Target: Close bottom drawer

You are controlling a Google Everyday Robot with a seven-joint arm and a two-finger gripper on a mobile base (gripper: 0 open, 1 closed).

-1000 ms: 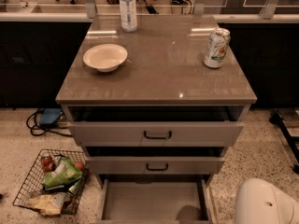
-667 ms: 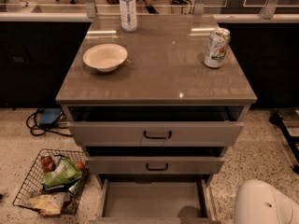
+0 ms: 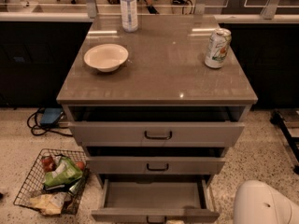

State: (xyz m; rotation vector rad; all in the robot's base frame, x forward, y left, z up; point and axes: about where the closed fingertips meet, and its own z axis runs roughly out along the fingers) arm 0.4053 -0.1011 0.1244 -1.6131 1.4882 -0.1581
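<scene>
Bottom drawer (image 3: 154, 196) is the lowest of three in the grey cabinet (image 3: 159, 78). It is pulled well out toward the camera, and its flat front reaches the lower edge of the view with the black handle (image 3: 156, 220) only just showing.

Gripper: barely in view, just a bit of it at the lower edge by the handle; its fingers are closed, but I cannot tell whether they grip anything. The only other robot part showing is a white rounded housing (image 3: 264, 204) at bottom right, beside the drawer's right front corner and apart from it.

Key relation: the drawer front runs left-right, and its travel axis points away from the camera, into the cabinet. From the white housing the front lies to the left. My judgement is that the push has to land on the outer face, near the middle, and drive straight back; an off-centre push could skew the tray.

Containers:
- bottom drawer tray – plain grey, nothing visible inside
- middle drawer (image 3: 156, 165) and top drawer (image 3: 156, 133) – each slightly open, interiors dark, contents unknown
- bowl (image 3: 106, 57) on the cabinet top – looks empty
- wire basket (image 3: 28, 190) on the floor at left – a green packet, red pieces and pale wrappers
</scene>
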